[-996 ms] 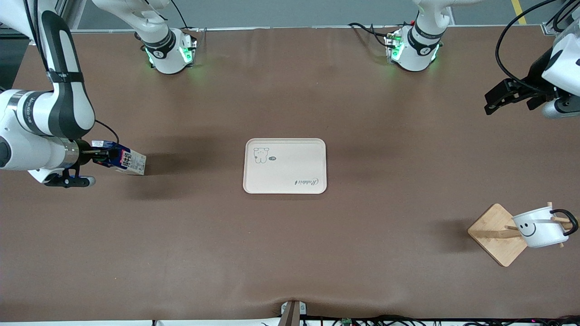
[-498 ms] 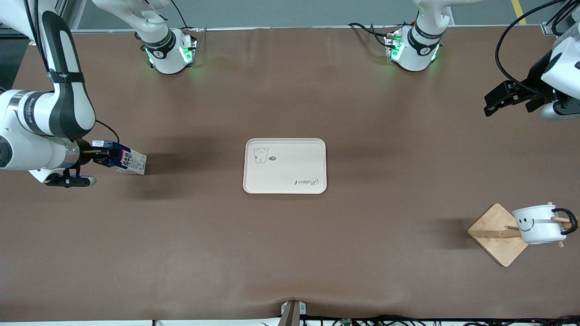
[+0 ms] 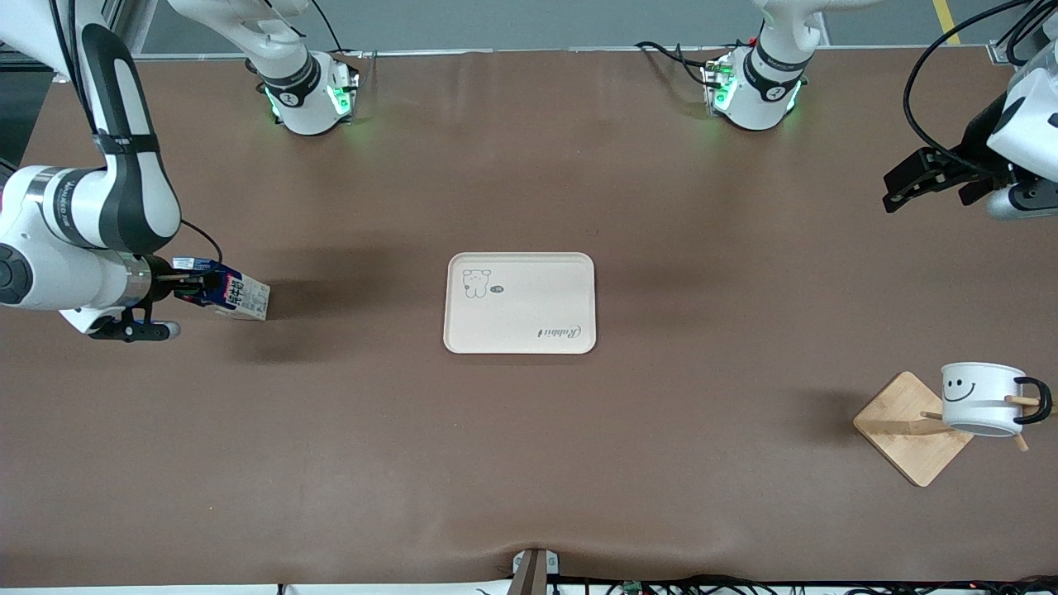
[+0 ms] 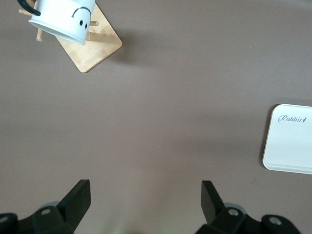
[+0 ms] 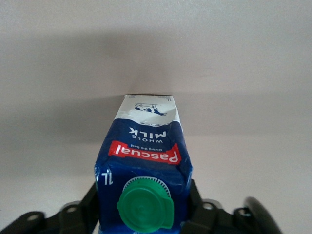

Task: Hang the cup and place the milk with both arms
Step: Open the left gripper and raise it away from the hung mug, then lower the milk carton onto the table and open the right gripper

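The milk carton reads "Pascual" on a red band, "WHOLE MILK" and "1L"; the cream tray bears "Rabbit" in script near one corner.

The tray lies in the middle of the table. The milk is near the right arm's end. The wooden stand is near the left arm's end, nearer the front camera than the tray. The cup hangs on it.
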Motion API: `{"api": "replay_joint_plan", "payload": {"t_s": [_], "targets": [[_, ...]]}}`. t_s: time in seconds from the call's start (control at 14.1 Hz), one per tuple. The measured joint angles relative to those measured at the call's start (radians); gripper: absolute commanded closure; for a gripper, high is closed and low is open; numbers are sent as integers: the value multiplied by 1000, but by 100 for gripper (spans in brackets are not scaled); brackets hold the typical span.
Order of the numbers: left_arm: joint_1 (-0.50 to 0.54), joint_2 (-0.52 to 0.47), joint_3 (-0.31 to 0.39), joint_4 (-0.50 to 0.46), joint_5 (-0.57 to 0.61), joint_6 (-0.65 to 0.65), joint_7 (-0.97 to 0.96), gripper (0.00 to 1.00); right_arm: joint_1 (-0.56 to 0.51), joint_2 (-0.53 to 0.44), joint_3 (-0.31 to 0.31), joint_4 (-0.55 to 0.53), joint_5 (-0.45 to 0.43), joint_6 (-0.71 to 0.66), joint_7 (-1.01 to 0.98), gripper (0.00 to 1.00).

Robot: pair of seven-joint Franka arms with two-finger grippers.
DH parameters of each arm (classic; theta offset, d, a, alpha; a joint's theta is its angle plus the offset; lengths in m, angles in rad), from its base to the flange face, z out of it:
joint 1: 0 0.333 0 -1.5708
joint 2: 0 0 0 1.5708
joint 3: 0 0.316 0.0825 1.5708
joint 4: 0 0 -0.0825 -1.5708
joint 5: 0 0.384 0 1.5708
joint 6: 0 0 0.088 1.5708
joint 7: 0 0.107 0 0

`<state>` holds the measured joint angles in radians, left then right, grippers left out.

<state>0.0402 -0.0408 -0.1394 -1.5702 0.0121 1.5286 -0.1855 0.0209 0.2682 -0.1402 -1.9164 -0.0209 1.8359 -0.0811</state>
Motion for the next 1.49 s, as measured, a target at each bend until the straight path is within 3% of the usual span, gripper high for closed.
{"api": "replay_joint_plan", "payload": {"t_s": [0.93, 1.49], "targets": [[-1, -1, -1, -2, 0, 0, 0, 0, 0, 0, 0, 10, 0, 4, 0, 0], [-2, -2, -3, -2, 0, -2, 0, 0, -1, 0, 10, 187, 16, 12, 0, 0]]}}
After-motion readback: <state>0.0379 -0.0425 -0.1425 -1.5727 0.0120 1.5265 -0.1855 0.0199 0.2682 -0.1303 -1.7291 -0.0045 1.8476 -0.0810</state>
